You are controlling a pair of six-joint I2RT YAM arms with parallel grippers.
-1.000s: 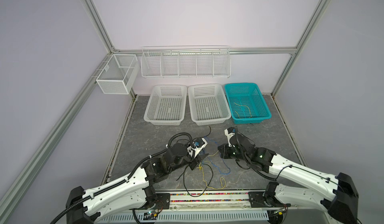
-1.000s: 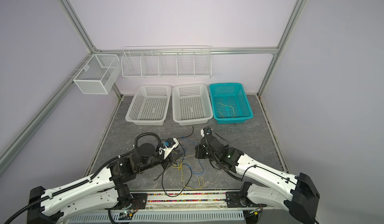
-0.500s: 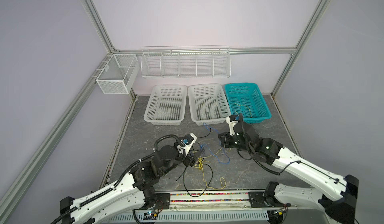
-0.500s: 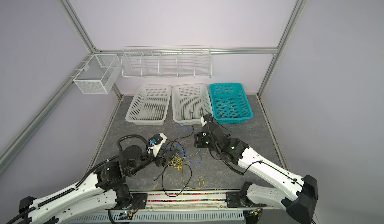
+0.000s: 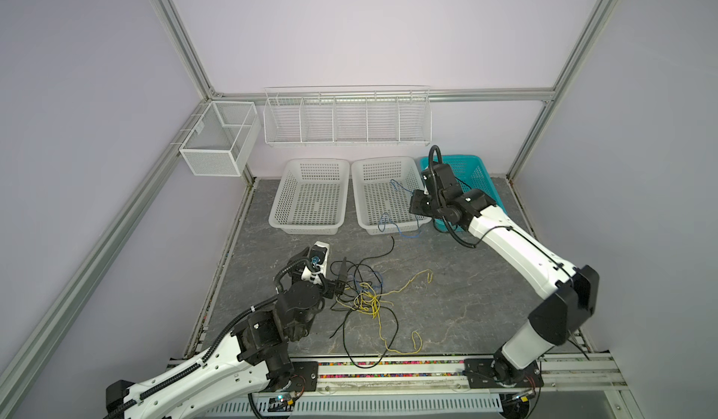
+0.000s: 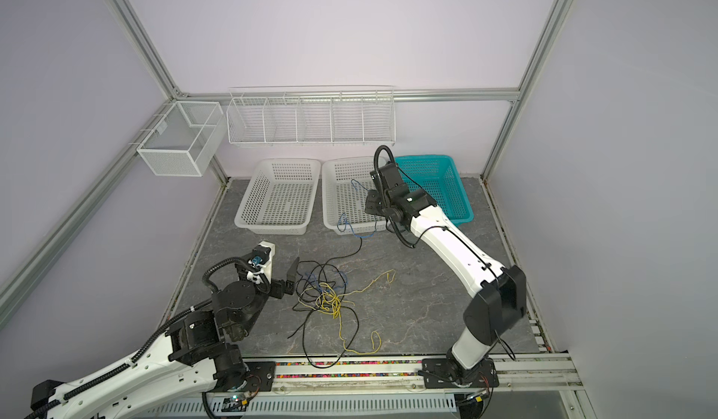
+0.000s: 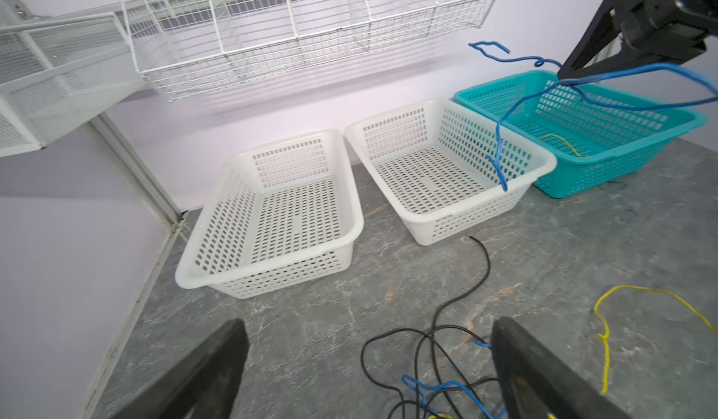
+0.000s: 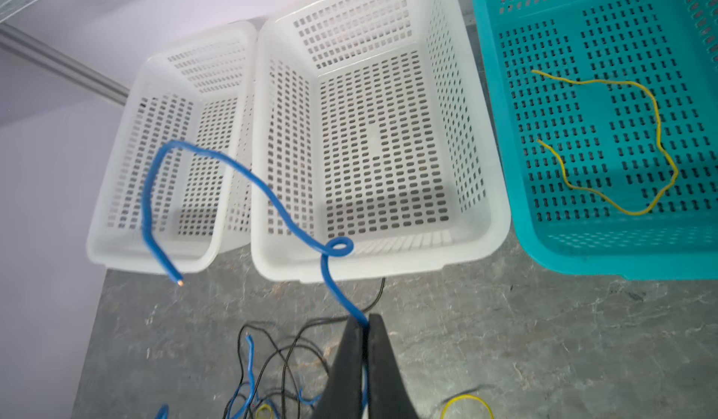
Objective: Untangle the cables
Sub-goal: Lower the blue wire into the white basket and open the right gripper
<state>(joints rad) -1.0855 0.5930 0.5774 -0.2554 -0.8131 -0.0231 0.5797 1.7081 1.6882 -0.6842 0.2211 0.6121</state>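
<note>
A tangle of black, blue and yellow cables (image 5: 365,296) (image 6: 326,300) lies on the grey floor. My left gripper (image 6: 289,281) (image 7: 369,323) stands open at the tangle's left edge, with black and blue loops on the floor between its fingers (image 7: 520,358). My right gripper (image 5: 415,203) (image 8: 363,322) is shut on one blue cable (image 8: 248,172) and is raised over the front right corner of the middle white basket (image 5: 388,226). That cable's free ends dangle into and in front of this basket. A yellow cable (image 8: 656,133) lies in the teal basket (image 5: 478,164).
A second white basket (image 5: 311,228) stands left of the middle one. A white wire rack (image 5: 345,117) hangs on the back wall and a mesh box (image 5: 217,141) on the left wall. A metal rail (image 5: 388,370) runs along the front edge.
My left gripper has opened and drawn back to the left of the tangle. My right gripper has lifted the blue cable up and back, from the tangle to the baskets.
</note>
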